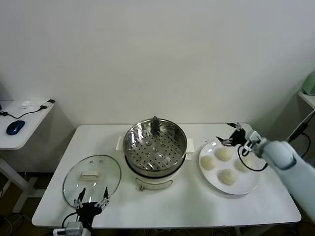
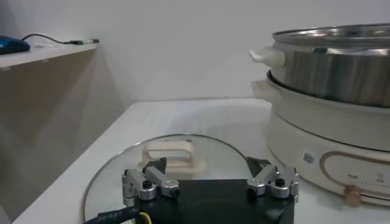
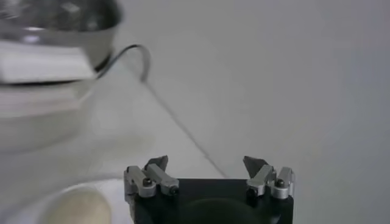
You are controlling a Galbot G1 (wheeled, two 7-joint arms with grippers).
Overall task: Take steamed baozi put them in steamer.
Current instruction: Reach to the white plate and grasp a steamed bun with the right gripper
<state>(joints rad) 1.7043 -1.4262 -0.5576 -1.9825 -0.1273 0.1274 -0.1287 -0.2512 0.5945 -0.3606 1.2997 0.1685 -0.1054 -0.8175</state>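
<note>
The steamer (image 1: pixel 155 147), a shiny steel pot with a perforated tray on a white base, stands uncovered mid-table with nothing in it. Right of it, several cream-white baozi (image 1: pixel 224 154) lie on a flat white plate (image 1: pixel 246 185). My right gripper (image 1: pixel 227 134) hovers open above the plate's far edge, holding nothing. The right wrist view shows that gripper (image 3: pixel 205 162) with one baozi (image 3: pixel 76 207) just below it and the steamer (image 3: pixel 49 36) beyond. My left gripper (image 1: pixel 92 192) stays open and empty at the table's front left. It (image 2: pixel 207 164) sits over the near rim of the glass lid.
The glass lid (image 1: pixel 92 174) with its white handle (image 2: pixel 172 152) lies flat left of the steamer (image 2: pixel 332 67). A side table at far left carries a blue mouse (image 1: pixel 15 127) and a cable. A shelf edge (image 1: pixel 307 97) juts in at right. A wall stands close behind the table.
</note>
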